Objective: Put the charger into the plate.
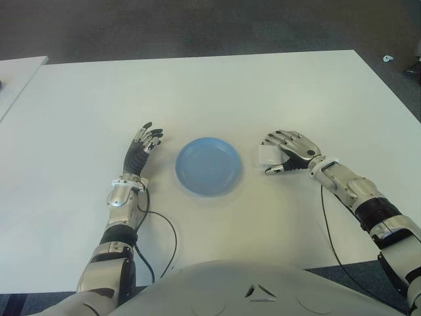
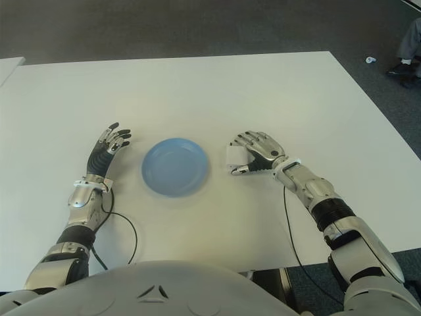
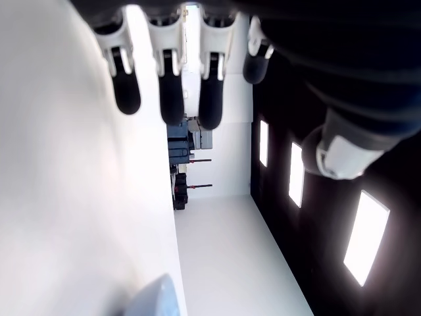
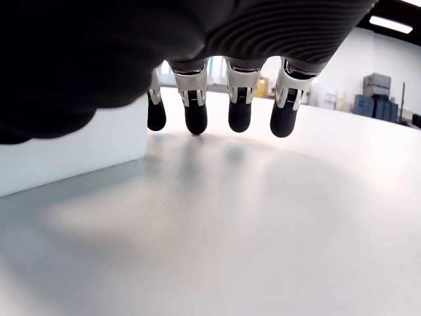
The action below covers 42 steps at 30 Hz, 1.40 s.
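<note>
A small white charger sits on the white table, just right of the round blue plate, which holds nothing. My right hand is cupped around the charger from the right. Its fingers arch over the tabletop and the thumb lies in front, and none of them clamps the white block. On the other side of the plate, my left hand lies with its fingers loosely curled and nothing in them. The plate's edge shows in the left wrist view.
A black cable loops on the table beside my left forearm. A second white table stands at the far left. Dark carpet lies beyond the far edge, with a small white object on it at the right.
</note>
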Each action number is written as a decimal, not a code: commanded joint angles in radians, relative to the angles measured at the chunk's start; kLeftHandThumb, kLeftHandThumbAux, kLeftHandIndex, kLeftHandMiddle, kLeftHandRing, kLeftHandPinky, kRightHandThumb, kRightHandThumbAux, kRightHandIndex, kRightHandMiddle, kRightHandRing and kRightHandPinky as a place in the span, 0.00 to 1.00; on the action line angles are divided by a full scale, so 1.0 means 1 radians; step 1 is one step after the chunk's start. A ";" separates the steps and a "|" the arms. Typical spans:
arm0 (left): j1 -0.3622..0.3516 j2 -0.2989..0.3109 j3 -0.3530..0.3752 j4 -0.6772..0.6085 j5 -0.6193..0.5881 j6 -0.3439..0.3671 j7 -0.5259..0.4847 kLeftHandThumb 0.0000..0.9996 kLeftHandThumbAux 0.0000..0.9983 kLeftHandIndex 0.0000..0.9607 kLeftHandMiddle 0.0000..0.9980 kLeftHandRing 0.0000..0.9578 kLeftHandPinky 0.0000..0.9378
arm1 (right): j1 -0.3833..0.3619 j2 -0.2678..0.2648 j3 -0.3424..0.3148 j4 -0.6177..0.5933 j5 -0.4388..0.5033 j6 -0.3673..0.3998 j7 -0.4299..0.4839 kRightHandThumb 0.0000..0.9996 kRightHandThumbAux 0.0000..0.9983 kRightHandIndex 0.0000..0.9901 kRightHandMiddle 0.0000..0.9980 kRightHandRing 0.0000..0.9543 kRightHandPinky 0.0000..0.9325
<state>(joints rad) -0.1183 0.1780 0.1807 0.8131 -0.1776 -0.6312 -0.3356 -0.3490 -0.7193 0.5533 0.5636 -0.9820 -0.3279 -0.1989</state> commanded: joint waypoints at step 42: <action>0.115 -0.038 -0.017 0.024 0.003 0.080 -0.011 0.00 0.48 0.12 0.25 0.25 0.24 | 0.019 0.027 0.055 0.083 -0.031 0.010 -0.096 0.52 0.40 0.23 0.33 0.35 0.43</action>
<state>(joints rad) -0.0933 0.1765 0.1783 0.7788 -0.1774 -0.6276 -0.3361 -0.3664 -0.7049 0.5785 0.5949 -0.9812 -0.3043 -0.2585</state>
